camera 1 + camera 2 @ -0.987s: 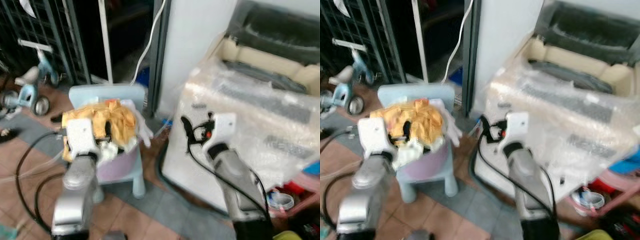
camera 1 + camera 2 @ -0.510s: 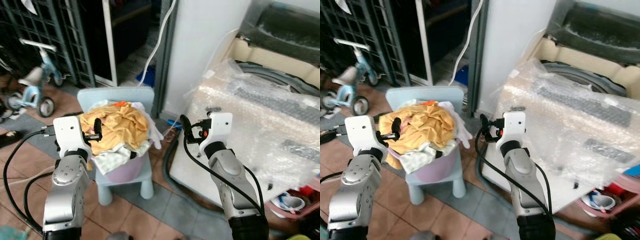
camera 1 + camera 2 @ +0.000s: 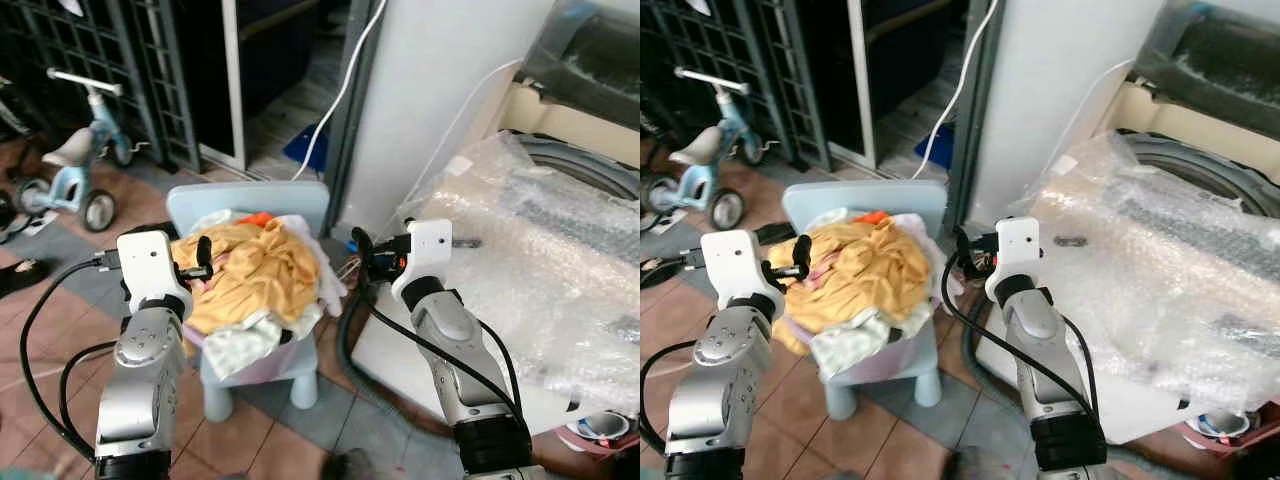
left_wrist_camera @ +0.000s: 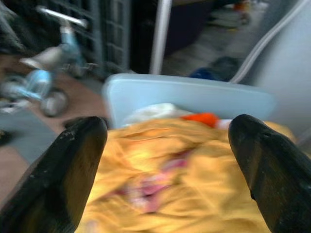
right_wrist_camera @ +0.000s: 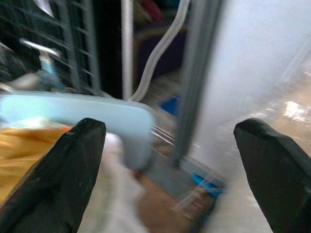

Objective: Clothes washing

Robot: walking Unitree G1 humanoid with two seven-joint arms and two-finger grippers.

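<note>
A heap of clothes, mostly yellow (image 3: 255, 280), fills a pink basin (image 3: 262, 366) on a small light-blue chair (image 3: 250, 198). My left gripper (image 3: 200, 262) hovers at the heap's left edge. Its fingers (image 4: 77, 160) are open, with the yellow cloth (image 4: 170, 179) between and beyond them, untouched. My right gripper (image 3: 364, 258) is raised between the chair and the washing machine (image 3: 540, 270); it is open and holds nothing (image 5: 170, 128). The machine is wrapped in bubble film, and its tub opening (image 3: 590, 172) shows at the far right.
A blue tricycle (image 3: 75, 165) stands by a black metal grille (image 3: 100, 60) at the left. A white hose (image 3: 350, 80) runs down beside a white pillar (image 3: 440, 90). Black cables (image 3: 40, 330) trail over the tiled floor. A pink basket (image 3: 605, 432) sits at the lower right.
The whole view has shifted and sharpened as the camera moved; the chair and machine now look nearer. Both arms stay raised with open fingers, the left still beside the heap.
</note>
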